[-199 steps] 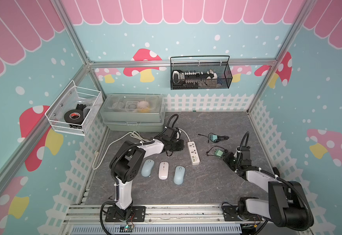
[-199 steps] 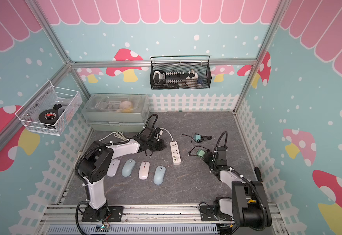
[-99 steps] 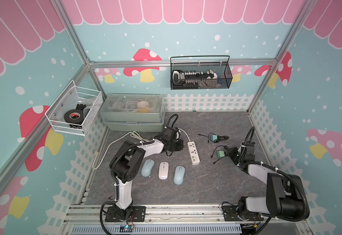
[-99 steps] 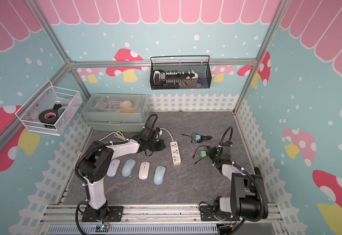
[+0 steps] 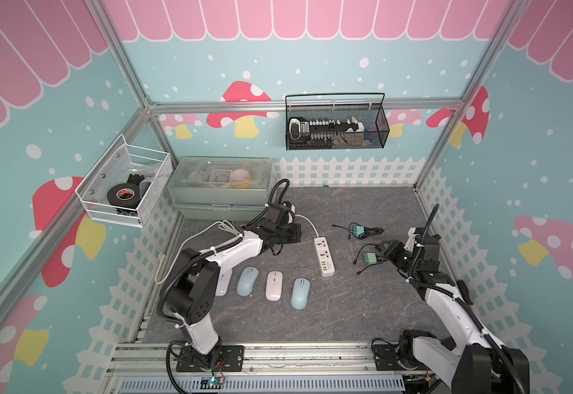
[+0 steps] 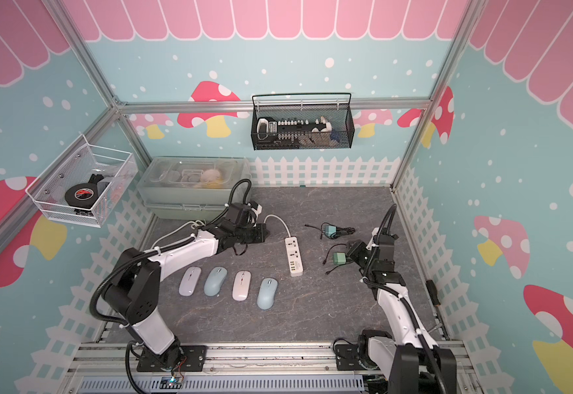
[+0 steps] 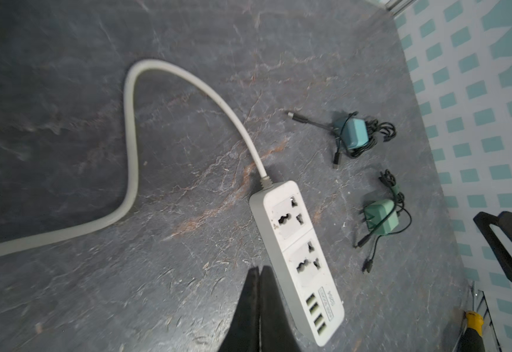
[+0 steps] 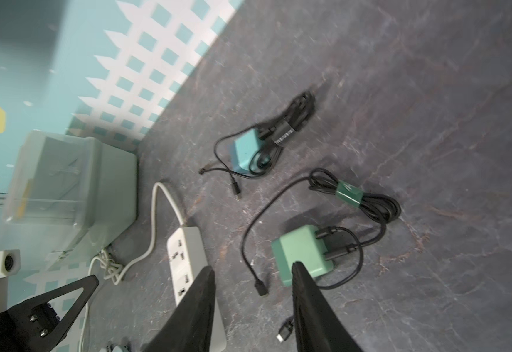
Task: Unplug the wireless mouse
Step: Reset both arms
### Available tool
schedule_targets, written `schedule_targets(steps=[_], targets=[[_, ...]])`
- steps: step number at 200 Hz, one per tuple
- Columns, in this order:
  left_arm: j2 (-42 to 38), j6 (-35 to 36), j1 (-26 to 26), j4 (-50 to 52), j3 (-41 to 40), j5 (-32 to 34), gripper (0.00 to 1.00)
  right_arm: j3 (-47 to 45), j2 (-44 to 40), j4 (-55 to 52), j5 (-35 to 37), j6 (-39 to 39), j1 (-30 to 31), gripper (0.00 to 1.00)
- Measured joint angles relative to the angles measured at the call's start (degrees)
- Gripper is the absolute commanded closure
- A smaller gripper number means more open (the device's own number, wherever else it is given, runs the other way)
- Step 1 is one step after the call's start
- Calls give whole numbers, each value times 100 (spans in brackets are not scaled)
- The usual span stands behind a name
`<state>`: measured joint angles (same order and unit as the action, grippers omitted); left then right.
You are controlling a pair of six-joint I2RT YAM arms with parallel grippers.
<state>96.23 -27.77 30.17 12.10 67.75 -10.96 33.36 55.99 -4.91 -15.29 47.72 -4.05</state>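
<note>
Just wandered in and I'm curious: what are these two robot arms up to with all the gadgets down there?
Nothing is held right now. The right gripper hangs open just beside the green charger, which lies loose on the table. The left gripper is shut and empty, next to the power strip, which has nothing plugged in. A blue charger lies farther back, and four mice sit in a row up front, with no cables on them.
</note>
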Motion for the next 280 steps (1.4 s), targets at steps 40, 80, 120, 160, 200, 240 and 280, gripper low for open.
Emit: schedule_targets(steps=[40,80,120,160,200,240,280], targets=[[-1482,302,-72,264,-197,1027,37,1158,-214,-365,293,-684,37,39],[-2680,398,-155,343,-1154,2227,1,1202,326,-374,595,-1329,238,24],[-3294,334,-450,560,-2218,3550,1,1185,841,-525,1742,-2133,857,13],[-3657,251,-1362,365,-3150,4721,1,769,848,-164,3165,-2684,1539,3],[-3989,579,-2070,-1178,-4374,5257,1,337,1217,262,4155,-3084,1880,2],[-2728,1318,-2426,-3569,-4822,5053,1,-114,1296,1139,4503,-3464,2015,2],[-1189,1851,-2544,-4747,-4439,4317,2,-463,1084,1808,4557,-3873,2015,1]])
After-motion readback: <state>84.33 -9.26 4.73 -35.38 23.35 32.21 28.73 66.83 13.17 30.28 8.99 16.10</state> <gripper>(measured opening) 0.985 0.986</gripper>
